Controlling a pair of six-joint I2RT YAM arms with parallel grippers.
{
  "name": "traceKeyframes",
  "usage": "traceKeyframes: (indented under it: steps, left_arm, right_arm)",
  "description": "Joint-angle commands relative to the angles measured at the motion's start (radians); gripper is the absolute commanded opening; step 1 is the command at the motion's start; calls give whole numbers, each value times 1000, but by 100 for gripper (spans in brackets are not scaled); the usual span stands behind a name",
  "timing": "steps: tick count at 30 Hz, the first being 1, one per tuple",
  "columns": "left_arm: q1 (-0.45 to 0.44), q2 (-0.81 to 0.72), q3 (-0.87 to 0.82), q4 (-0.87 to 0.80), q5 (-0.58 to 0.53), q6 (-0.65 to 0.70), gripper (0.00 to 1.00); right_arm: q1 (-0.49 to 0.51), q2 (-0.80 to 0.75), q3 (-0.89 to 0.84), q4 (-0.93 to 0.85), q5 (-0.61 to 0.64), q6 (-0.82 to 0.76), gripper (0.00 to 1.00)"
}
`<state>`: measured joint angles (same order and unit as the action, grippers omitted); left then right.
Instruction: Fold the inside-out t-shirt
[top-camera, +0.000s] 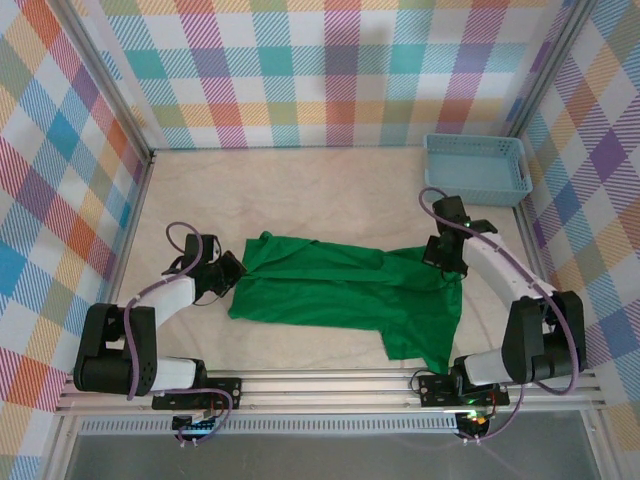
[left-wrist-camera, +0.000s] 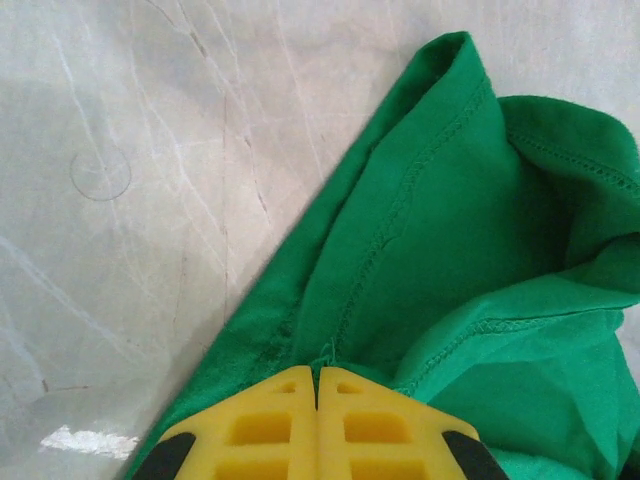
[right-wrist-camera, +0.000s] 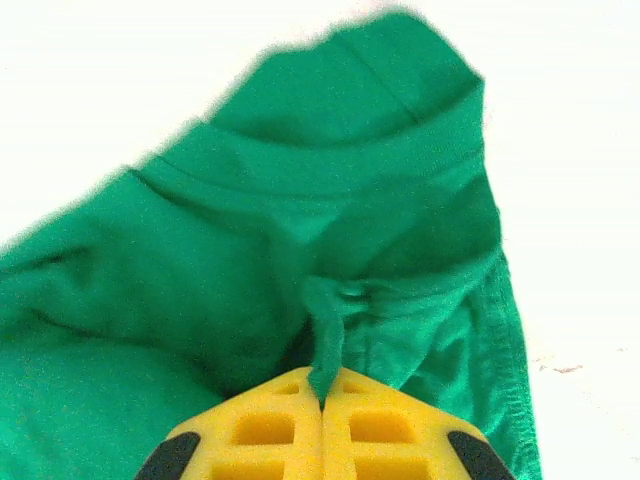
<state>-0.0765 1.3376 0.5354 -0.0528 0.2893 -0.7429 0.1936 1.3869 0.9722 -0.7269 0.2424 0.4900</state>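
Note:
The inside-out t-shirt (top-camera: 340, 295) lies spread across the middle of the table, bright green, with a flap hanging toward the near right. My left gripper (top-camera: 236, 268) is shut on the shirt's left edge; in the left wrist view its yellow fingers (left-wrist-camera: 270, 425) pinch the green cloth (left-wrist-camera: 440, 240) at a stitched seam. My right gripper (top-camera: 447, 262) is shut on the shirt's right end; a ridge of the green fabric (right-wrist-camera: 330, 230) is squeezed between its yellow fingers (right-wrist-camera: 375, 430).
A light blue plastic basket (top-camera: 477, 168) stands at the back right corner. Checked walls (top-camera: 330, 70) close in the back and sides. The beige tabletop (top-camera: 300, 190) is bare behind the shirt. A metal rail (top-camera: 330, 385) runs along the near edge.

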Motion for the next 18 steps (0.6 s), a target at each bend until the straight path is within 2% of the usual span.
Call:
traceKeyframes:
  steps: [1, 3, 6, 13, 15, 18]
  left_arm:
    - [-5, -39, 26, -21, -27, 12, 0]
    - [-6, -53, 23, -32, -35, 11, 0]
    - [-5, -73, 3, -36, -50, 13, 0]
    - [-5, -73, -25, -15, -66, 4, 0]
    - [-5, -71, -24, -12, -68, 1, 0]
    - [-6, -72, -23, -11, -71, 0, 0]
  right_arm:
    - [39, -54, 63, -30, 9, -34, 6]
    - [52, -105, 32, -71, 29, 13, 11]
    - [51, -205, -119, -97, 7, 104, 13]
    - [52, -364, -360, -149, -158, 286, 14]
    - [52, -396, -373, -173, -153, 303, 24]
    - [51, -407, -322, -194, -90, 280, 33]
